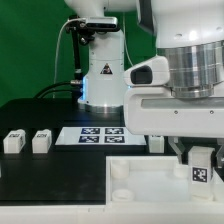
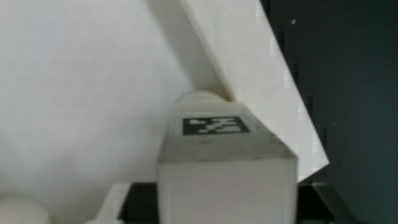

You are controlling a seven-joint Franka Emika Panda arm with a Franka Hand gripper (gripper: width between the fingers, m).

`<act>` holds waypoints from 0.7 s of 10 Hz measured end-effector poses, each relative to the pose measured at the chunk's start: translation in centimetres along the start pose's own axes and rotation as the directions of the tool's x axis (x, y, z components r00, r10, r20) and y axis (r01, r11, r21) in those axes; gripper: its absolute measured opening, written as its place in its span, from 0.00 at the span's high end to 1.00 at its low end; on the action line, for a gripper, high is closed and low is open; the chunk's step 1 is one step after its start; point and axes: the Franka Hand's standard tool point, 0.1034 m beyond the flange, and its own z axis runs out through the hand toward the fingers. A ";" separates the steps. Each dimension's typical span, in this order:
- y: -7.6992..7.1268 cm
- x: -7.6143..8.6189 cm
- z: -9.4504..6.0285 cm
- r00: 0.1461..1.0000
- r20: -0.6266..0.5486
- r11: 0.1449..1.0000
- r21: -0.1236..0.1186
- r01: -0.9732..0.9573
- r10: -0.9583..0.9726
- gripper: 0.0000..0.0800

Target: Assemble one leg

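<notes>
My gripper (image 1: 200, 160) is shut on a leg (image 1: 201, 172), a small white post with a black-and-white tag, and holds it upright over the near right corner of the large white tray-like panel (image 1: 140, 186). In the wrist view the leg (image 2: 222, 165) fills the middle between my jaws, and my gripper (image 2: 222, 208) grips it at both sides. Its far end sits at a round corner boss (image 2: 210, 98) of the panel (image 2: 89, 100). I cannot tell whether they touch. Two more legs (image 1: 13, 141) (image 1: 41, 141) lie on the black table at the exterior view's left.
The marker board (image 1: 98, 133) lies flat at mid table in front of the robot base (image 1: 103, 75). A further small white part (image 1: 155, 143) lies just behind the panel. The arm's big white body fills the exterior view's upper right.
</notes>
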 end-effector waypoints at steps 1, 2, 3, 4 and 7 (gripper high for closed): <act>0.0 -0.1 0.0 0.988 0.003 0.988 0.002 -0.156 0.156 0.63; 0.0 -0.1 0.1 0.948 0.011 0.948 0.007 -0.317 0.317 0.63; 0.0 -0.1 0.1 0.880 0.028 0.880 0.017 -0.474 0.473 0.63; 0.0 -0.1 0.2 0.800 0.039 0.799 0.029 -0.600 0.599 0.63; 0.1 -0.1 0.2 0.718 0.062 0.717 0.038 -0.696 0.693 0.63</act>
